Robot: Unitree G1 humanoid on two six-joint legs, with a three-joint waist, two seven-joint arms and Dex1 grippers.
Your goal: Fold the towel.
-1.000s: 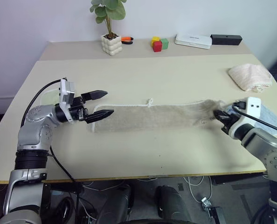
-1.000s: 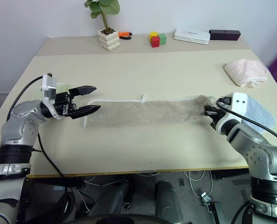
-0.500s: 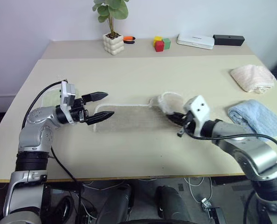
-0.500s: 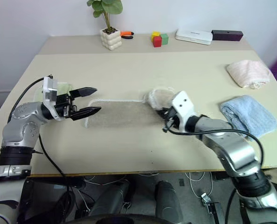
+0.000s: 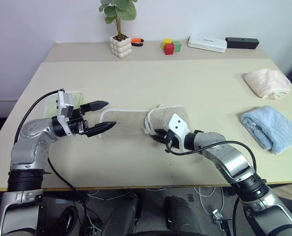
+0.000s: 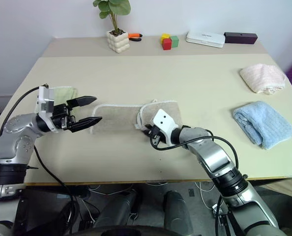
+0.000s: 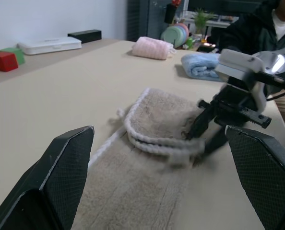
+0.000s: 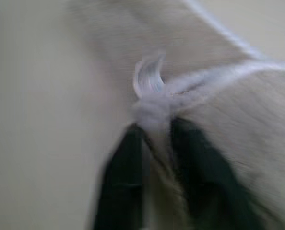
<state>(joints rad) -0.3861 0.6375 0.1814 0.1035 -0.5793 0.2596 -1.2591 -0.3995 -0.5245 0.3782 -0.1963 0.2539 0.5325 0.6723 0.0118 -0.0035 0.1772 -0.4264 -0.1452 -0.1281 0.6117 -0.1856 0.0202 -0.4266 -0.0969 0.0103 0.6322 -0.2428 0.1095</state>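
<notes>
i'm mid-fold: towel (image 5: 136, 123) lies center of the table (image 5: 195, 83), its right end doubled over. right gripper (image 5: 159, 136) at the folded edge, can't tell if it's let go. left gripper (image 5: 102, 116) wide open by the left end. next: confirm release, back off w/o dragging cloth.

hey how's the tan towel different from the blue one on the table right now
The tan towel lies stretched flat with one end folded over; the blue towel sits bunched in a thick bundle. The right gripper is at the tan towel's edge; the blue one lies untouched. Both rest on the table.
</notes>
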